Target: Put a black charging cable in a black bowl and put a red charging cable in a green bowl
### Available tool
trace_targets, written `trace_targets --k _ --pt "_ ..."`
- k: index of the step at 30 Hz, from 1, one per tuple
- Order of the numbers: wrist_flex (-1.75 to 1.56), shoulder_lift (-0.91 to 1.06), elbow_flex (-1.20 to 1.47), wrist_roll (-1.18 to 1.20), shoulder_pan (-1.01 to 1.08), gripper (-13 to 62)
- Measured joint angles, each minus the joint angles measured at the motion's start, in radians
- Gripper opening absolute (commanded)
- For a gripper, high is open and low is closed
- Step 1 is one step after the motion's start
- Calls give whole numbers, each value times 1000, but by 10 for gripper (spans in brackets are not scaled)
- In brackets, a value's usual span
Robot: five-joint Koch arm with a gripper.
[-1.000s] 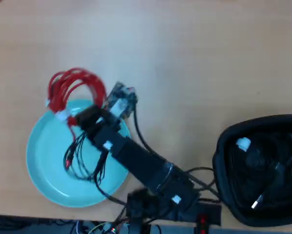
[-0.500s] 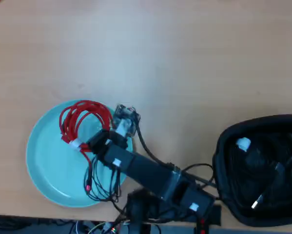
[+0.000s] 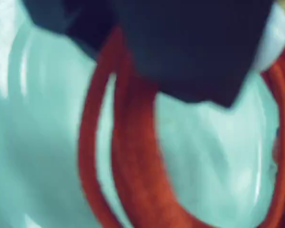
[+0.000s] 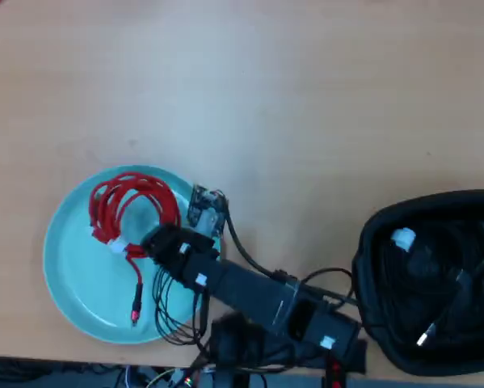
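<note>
The red charging cable lies coiled in the green bowl, a pale turquoise dish at the lower left of the overhead view, with its plug end trailing toward the front. My gripper is low over the dish at the coil's right edge. In the blurred wrist view the red cable runs up between the dark jaws over the turquoise dish, so the gripper looks shut on it. The black bowl stands at the right with the black charging cable inside.
The arm's body and loose wires stretch between the two bowls along the front edge. Bare wooden table fills the upper half of the overhead view.
</note>
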Motion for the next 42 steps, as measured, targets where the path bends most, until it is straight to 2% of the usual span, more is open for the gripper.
trace_targets --k 14,28,42 --pt "-115 -11 67 17 -12 -64" --pt "-479 -92 288 17 -44 -65" --pt "-669 -130 397 17 -69 -61"
